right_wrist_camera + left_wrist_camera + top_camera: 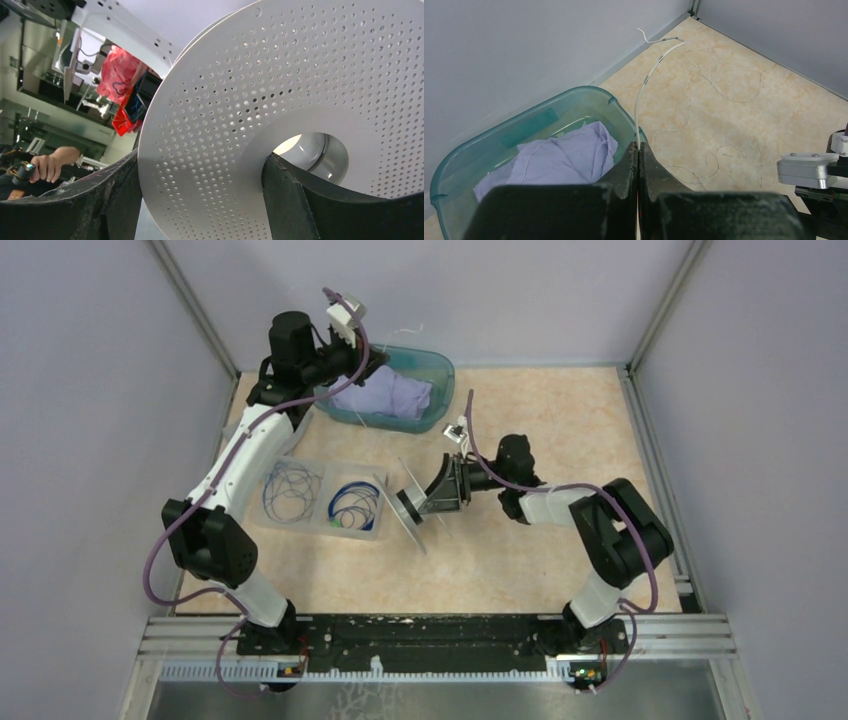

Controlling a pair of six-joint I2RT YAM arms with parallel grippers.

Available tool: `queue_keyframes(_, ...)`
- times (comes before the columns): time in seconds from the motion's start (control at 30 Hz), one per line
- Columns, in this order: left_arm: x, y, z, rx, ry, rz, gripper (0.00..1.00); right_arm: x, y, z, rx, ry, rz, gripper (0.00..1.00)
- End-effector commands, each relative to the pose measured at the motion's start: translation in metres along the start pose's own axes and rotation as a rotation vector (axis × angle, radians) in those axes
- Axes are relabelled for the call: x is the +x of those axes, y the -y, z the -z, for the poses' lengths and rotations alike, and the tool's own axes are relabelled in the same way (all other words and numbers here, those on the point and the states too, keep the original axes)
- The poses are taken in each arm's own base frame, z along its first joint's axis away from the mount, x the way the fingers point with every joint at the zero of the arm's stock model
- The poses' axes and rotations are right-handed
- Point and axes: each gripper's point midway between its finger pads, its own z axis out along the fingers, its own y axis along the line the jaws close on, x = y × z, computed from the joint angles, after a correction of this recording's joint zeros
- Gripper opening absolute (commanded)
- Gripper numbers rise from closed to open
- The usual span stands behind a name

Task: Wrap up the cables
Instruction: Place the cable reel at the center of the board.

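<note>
My left gripper (639,146) hangs over a teal bin (469,150) and is shut on a whitish cable (640,95). That cable rises from the jaws and bends over toward the back wall. More thin whitish wire (724,95) lies in loose curls on the floor. Two coils of blue cables (355,504) rest in a clear tray (300,528). My right gripper (200,167) is shut on a white perforated spool disc (220,100), one finger at its rim, the other in its centre hole. In the top view the spool (407,508) sits mid-table.
A crumpled purple cloth (385,395) fills the teal bin (440,365) by the back wall. The clear tray stands beside the left arm's forearm. Grey walls close the table on three sides; a metal rail (440,635) runs along the near edge.
</note>
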Motion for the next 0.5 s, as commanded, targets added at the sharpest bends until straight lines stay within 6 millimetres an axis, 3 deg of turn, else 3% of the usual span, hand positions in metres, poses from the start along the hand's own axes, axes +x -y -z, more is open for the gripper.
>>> queue_keyframes(0.0, -0.007, 0.007, 0.003, 0.019, 0.027, -0.032, 0.00, -0.033, -0.038, -0.001, -0.119, 0.101, 0.188, 0.00)
queue_keyframes(0.3, -0.004, 0.014, 0.009, 0.032, 0.028, -0.015, 0.00, -0.023, -0.003, -0.003, 0.001, 0.111, 0.103, 0.00)
queue_keyframes(0.47, -0.002, 0.017, 0.011, 0.040, 0.031, -0.005, 0.00, -0.016, 0.011, -0.002, 0.056, 0.080, 0.077, 0.06)
